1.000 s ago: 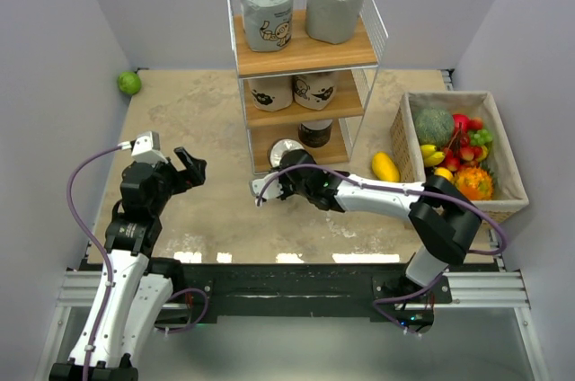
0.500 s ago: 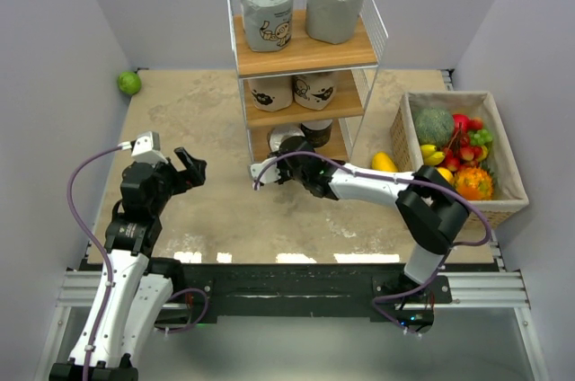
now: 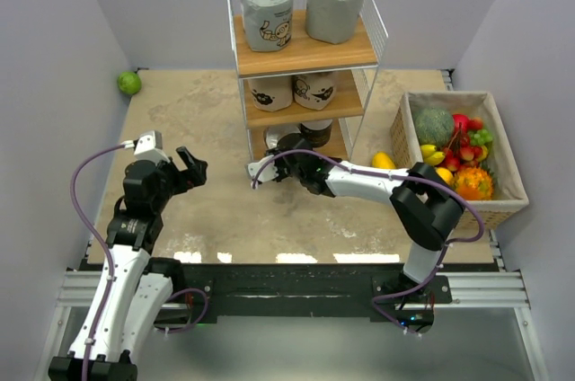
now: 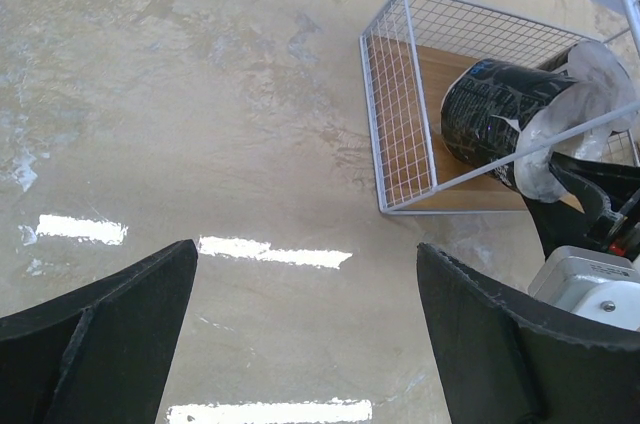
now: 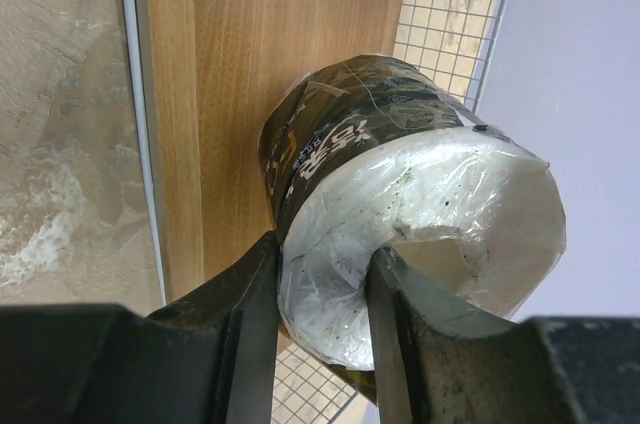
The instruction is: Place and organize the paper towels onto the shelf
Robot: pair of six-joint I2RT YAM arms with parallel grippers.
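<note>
The shelf point(image 3: 350, 50) carries two grey paper towels point(image 3: 266, 11) on its top board and two beige printed ones point(image 3: 314, 89) on the middle board. One black roll point(image 3: 316, 132) stands at the back of the bottom tier. My right gripper point(image 3: 295, 161) is shut on a second black roll point(image 3: 286, 145), one finger inside its core and one outside point(image 5: 325, 294). This roll point(image 5: 350, 134) hangs tilted over the bottom board point(image 5: 220, 94) at the left front corner. In the left wrist view it point(image 4: 495, 114) shows inside the wire frame point(image 4: 400, 124). My left gripper point(image 3: 190, 168) is open over bare table point(image 4: 305, 304).
A woven basket point(image 3: 403, 134) of fruit stands right of the shelf, with a yellow fruit point(image 3: 384, 165) on the table between them. A green fruit point(image 3: 129, 83) lies at the far left corner. Grey walls close in the table on three sides.
My right arm has carried the black roll away from me, from in front of the shelf into the bottom tier. The left arm has barely shifted.
</note>
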